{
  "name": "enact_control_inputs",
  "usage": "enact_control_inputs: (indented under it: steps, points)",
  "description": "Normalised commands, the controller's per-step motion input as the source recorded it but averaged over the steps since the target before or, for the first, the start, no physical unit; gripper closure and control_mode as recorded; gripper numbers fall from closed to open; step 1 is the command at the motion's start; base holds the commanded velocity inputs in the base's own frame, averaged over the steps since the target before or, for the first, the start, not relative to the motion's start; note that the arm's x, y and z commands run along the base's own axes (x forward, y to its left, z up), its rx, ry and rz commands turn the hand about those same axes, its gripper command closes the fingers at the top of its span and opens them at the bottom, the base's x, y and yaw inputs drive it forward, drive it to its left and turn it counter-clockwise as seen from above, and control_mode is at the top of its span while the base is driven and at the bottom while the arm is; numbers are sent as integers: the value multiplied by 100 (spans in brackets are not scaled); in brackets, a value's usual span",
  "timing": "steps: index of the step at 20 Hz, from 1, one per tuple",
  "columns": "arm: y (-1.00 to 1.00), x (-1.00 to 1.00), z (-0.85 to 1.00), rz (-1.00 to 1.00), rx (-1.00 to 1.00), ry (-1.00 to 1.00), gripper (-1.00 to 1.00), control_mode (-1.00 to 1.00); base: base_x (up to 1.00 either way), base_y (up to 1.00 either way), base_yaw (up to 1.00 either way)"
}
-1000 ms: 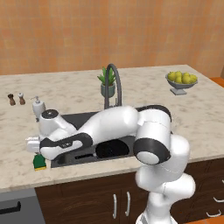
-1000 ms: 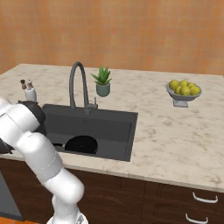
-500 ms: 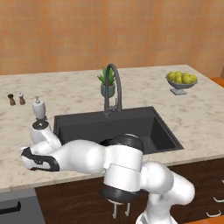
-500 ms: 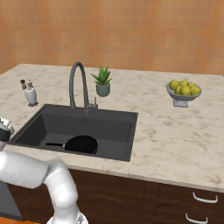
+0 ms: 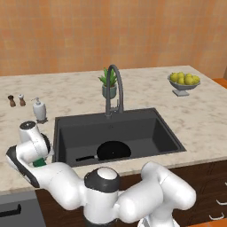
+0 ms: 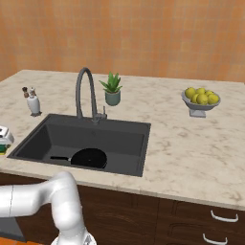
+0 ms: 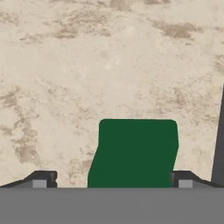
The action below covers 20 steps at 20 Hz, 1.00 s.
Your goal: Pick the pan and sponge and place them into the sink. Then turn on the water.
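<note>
The green sponge (image 7: 133,151) lies flat on the beige marble worktop, left of the sink (image 5: 150,122). My gripper (image 7: 111,180) is open and points down over it, one fingertip (image 7: 40,179) on each side of the block. In the left base view the hand (image 5: 32,144) covers most of the sponge (image 5: 39,162), leaving a green corner showing. The black pan (image 5: 113,150) rests on the sink floor at the front, its thin handle (image 5: 84,158) pointing left. The gooseneck faucet (image 5: 113,88) arches over the basin with no stream falling from it.
A white soap dispenser (image 5: 39,109) and two small shakers (image 5: 16,100) stand behind the hand. A potted plant (image 5: 110,84) sits behind the faucet, and a fruit bowl (image 5: 184,82) at the back right. The sink's left rim (image 5: 55,142) lies close beside the sponge.
The arm's elbow has swung from the right down to the front, low before the counter. The hand has stayed over the sponge, shifting slightly left. Sponge and pan have not moved.
</note>
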Motion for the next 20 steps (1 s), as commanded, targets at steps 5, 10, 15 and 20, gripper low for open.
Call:
enact_control_inputs:
  steps: [5,10,15,20]
  points:
    - [-18,0,-38,14,0,0,-100,-100,0,0,0]
    - [-34,-6,-66,9,0,0,-100,-100,0,0,0]
    - [4,0,-92,4,0,-1,100,-100,0,0,0]
    - [10,0,-86,0,2,0,100,-100,0,0,0]
